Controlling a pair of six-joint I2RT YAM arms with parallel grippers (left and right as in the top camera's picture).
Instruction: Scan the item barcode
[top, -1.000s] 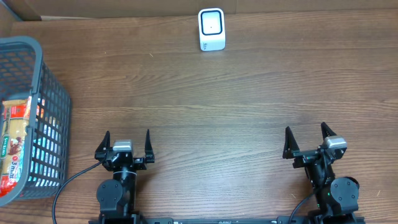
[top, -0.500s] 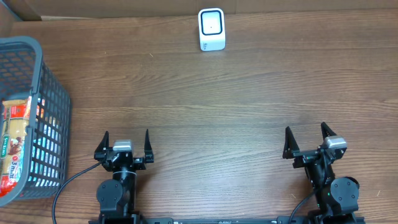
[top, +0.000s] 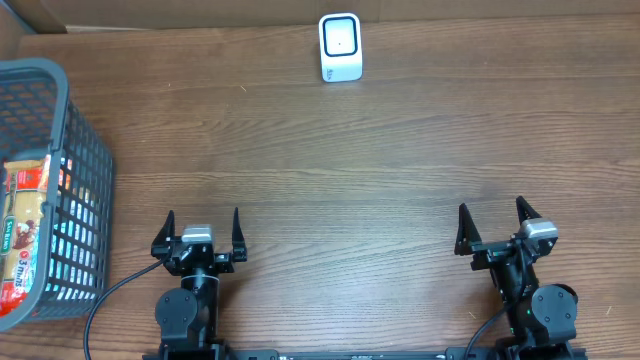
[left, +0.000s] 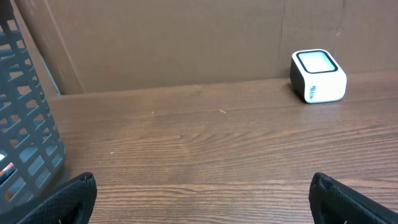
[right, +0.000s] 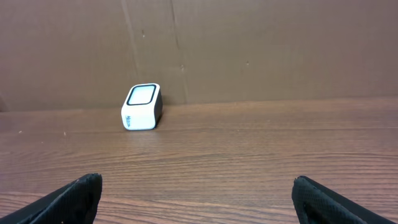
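Overhead view, left to right. Grey plastic basket (top: 88, 150) sits at the left table edge, partly out of frame. The item, a snack packet (top: 22, 215) with red and green print, lies inside it against the right side. No barcode can be made out. Left gripper (top: 203, 220) sits near the front edge of the wooden table (top: 330, 160), jaws spread wide, nothing between them. It is just right of the basket and not touching it. White barcode scanner (top: 340, 46) stands at the far edge, centre, against the cardboard backdrop (left: 186, 37), well apart from both arms. Right gripper (top: 493, 212) is near the front edge on the right, jaws spread wide, holding nothing.
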